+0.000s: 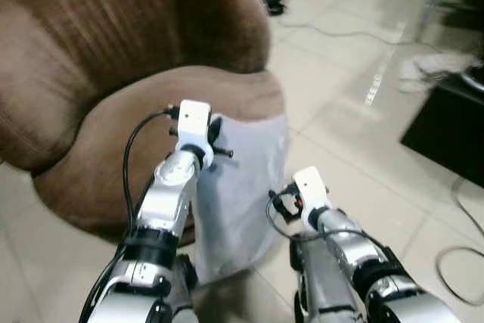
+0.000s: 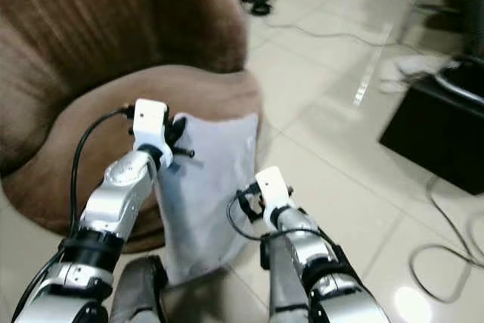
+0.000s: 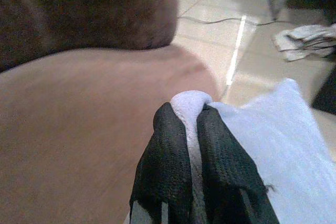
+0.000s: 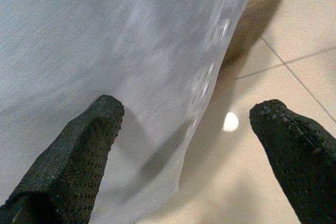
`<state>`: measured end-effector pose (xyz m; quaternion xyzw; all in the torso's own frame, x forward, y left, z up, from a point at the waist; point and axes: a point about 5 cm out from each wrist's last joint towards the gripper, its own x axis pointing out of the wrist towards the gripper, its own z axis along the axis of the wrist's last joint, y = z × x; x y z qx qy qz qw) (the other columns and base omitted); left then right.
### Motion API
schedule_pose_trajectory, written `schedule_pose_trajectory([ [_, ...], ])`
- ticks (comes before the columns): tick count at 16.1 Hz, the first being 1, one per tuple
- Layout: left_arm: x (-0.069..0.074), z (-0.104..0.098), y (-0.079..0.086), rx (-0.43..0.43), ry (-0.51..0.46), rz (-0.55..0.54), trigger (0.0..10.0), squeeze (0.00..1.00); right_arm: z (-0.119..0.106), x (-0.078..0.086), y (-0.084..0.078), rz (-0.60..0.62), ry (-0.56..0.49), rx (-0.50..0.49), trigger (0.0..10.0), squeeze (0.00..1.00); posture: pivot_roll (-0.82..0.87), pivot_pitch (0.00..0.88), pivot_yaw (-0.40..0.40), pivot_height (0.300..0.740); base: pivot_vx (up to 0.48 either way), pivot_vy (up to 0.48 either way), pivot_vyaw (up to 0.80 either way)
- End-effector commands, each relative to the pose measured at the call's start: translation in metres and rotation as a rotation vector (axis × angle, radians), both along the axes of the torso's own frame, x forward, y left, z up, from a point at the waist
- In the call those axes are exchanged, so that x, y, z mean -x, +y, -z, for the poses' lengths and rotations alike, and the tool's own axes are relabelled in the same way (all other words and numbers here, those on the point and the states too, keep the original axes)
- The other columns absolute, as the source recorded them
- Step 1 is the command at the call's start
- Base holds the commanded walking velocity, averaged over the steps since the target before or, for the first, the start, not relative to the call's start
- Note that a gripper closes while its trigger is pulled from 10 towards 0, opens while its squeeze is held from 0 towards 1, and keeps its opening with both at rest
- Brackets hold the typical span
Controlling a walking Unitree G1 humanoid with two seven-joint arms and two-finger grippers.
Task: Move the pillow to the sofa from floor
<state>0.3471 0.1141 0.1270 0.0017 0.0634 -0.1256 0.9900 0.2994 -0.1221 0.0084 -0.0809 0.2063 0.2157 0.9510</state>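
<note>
Up in the air, our left claw (image 3: 190, 129) pinched the top corner of the pillow (image 1: 242, 194), with both black fingers squeezed tight on a little bump of the cloth. We held it there so the pale gray pillow could hang down straight and come off the floor (image 1: 355, 149). The pillow hung just in front of the brown sofa (image 1: 113, 58), close by the rounded seat, but it was not lying on the seat yet. Our right claw (image 4: 184, 140) was spread wide beside the lower part of the pillow, with one finger (image 4: 79, 145) in front of the cloth and the other over the tiles. We think it waited there to steady the pillow. Next we would need to lift it higher and swing it over the seat.
</note>
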Motion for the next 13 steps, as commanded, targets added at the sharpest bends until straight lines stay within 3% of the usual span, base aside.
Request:
schedule_pose_trajectory([
  [1, -0.006, -0.03, -0.002, 0.009, -0.131, 0.006, 10.0, 0.0, 0.002, 0.002, 0.001, 0.007, 0.003, -0.004, 10.0, 0.0, -0.12, 0.0, 0.092, 0.561, 0.0, 0.0, -0.44],
  [7, -0.005, -0.029, -0.002, 0.015, -0.123, -0.008, 10.0, 0.0, 0.003, 0.003, 0.0, -0.002, -0.001, 0.006, 10.0, 0.0, -0.12, 0.0, 0.091, 0.574, 0.0, 0.0, -0.07],
  [10, -0.008, -0.035, 0.023, 0.121, -0.127, -0.225, 10.0, 0.0, 0.004, 0.004, 0.001, -0.011, 0.003, 0.006, 10.0, 0.0, -0.12, 0.0, 0.085, 0.574, 0.0, 0.0, 0.0],
  [13, -0.004, -0.035, 0.032, 0.114, -0.13, -0.268, 10.0, 0.0, 0.005, 0.005, -0.002, -0.012, 0.01, 0.013, 10.0, 0.0, -0.1, 0.0, 0.078, 0.574, 0.0, 0.0, 0.0],
])
